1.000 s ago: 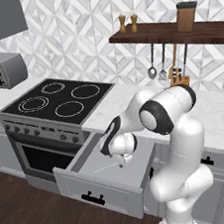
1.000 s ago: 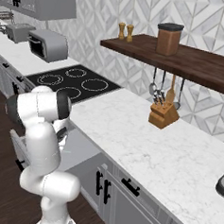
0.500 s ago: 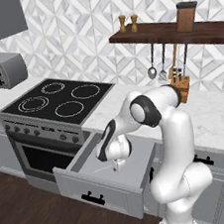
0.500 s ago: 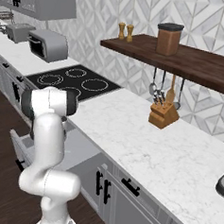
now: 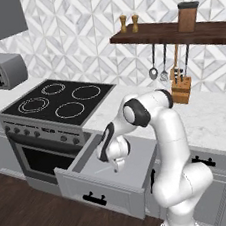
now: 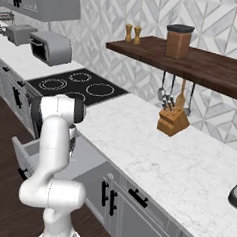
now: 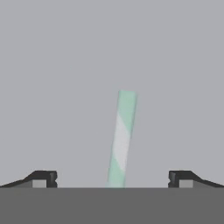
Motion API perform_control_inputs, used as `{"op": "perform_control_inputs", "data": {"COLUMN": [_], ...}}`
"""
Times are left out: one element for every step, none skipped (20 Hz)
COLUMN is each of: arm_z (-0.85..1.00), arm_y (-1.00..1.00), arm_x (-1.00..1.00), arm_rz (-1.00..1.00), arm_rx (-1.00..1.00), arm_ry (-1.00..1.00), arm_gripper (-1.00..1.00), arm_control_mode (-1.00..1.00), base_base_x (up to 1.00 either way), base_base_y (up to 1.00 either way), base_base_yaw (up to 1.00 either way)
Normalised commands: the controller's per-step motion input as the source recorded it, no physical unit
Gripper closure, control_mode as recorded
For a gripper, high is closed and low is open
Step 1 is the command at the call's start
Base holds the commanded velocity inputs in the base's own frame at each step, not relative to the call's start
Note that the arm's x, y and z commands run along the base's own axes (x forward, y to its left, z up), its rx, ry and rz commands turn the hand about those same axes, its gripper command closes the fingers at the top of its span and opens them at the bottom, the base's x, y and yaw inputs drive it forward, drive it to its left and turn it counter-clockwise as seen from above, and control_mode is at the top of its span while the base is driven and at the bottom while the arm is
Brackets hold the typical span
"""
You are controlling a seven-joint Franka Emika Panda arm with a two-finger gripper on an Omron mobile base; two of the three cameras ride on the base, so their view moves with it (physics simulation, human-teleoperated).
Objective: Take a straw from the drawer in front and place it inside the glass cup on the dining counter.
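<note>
Half of the straw [image 7: 121,139] is cut off at my hand view's bottom edge; it's a pale green-and-white striped stick on the drawer [image 5: 137,169] floor's flat grey. My gripper [image 7: 112,179] hangs spread wide either side, touching the drawer.

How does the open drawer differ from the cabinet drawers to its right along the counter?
The drawer is pulled out, its grey floor exposed; the neighbouring cabinet drawers sit shut, flush under the marble top. The drawer has the open claw down inside it over the straw; the cabinet drawers have nothing at them. Both have grey fronts and small black bar handles.
</note>
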Motion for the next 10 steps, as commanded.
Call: {"op": "perform_control_inputs", "data": {"arm_z": [-0.56, -0.58, -0.63, -0.64, -0.66, -0.69, -0.78, -0.84, -0.89, -0.99], "arm_y": [0.15, 0.15, 0.14, 0.12, 0.06, 0.01, 0.04, 0.00, 0.00, 0.00], "arm_x": [0.06, 0.00, 0.00, 0.00, 0.00, 0.00, -0.04, -0.19, -0.33, -0.39], "arm_rz": [-0.04, -0.05, -0.05, -0.05, -0.04, -0.04, -0.04, -0.03, -0.05, -0.09], "arm_rx": [-0.11, -0.13, -0.13, -0.13, -0.11, -0.09, -0.09, -0.04, 0.00, 0.00], "arm_ry": [0.01, 0.00, 0.00, 0.00, 0.01, 0.03, 0.07, 0.08, 0.06, 0.01], "arm_gripper": [-1.00, -1.00, -1.00, -1.00, -1.00, -1.00, -1.00, 1.00, 1.00, 1.00], "arm_control_mode": [-1.00, -1.00, -1.00, -1.00, -1.00, -1.00, -1.00, -1.00, -1.00, -1.00], "base_base_x": [0.00, 0.00, 0.00, 0.00, 0.00, 0.00, 0.00, 0.00, 0.00, 0.00], "base_base_y": [0.00, 0.00, 0.00, 0.00, 0.00, 0.00, 0.00, 0.00, 0.00, 0.00], "base_base_yaw": [0.00, 0.00, 0.00, 0.00, 0.00, 0.00, 0.00, 0.00, 0.00, 0.00]}}
